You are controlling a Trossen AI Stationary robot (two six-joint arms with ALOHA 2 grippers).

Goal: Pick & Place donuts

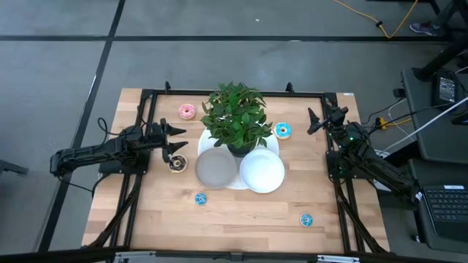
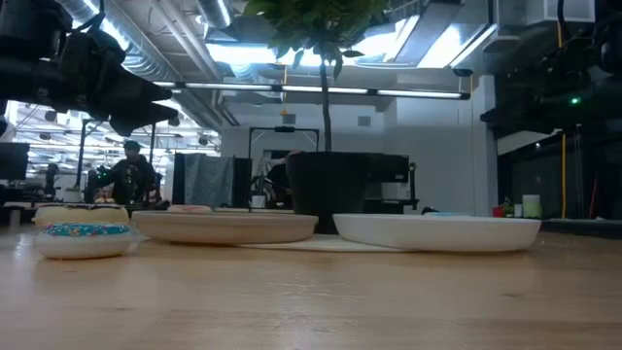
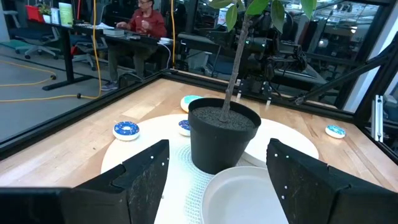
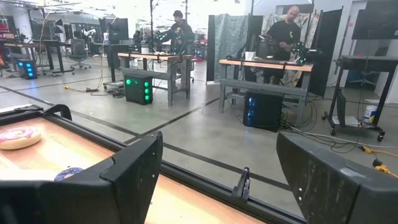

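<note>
Several toy donuts lie flat on the wooden table: a pink one (image 1: 186, 111) near the far edge, a larger blue one (image 1: 282, 131) right of the potted plant (image 1: 235, 120), a brown one (image 1: 178, 164), and two mini blue ones (image 1: 200, 198) (image 1: 306, 219) toward the near edge. My left gripper (image 1: 179, 140) hovers open just beyond the brown donut, pointing at the pot (image 3: 224, 134). My right gripper (image 1: 313, 123) is open at the table's right side, right of the blue donut. Its wrist view shows the pink donut (image 4: 18, 137) and a blue one (image 4: 68, 174).
A grey plate (image 1: 216, 166) and a white plate (image 1: 262, 172) sit side by side on a white mat in front of the pot. A black frame (image 1: 146, 95) runs around the table. Bare wood lies toward the near edge. People work at desks in the room beyond.
</note>
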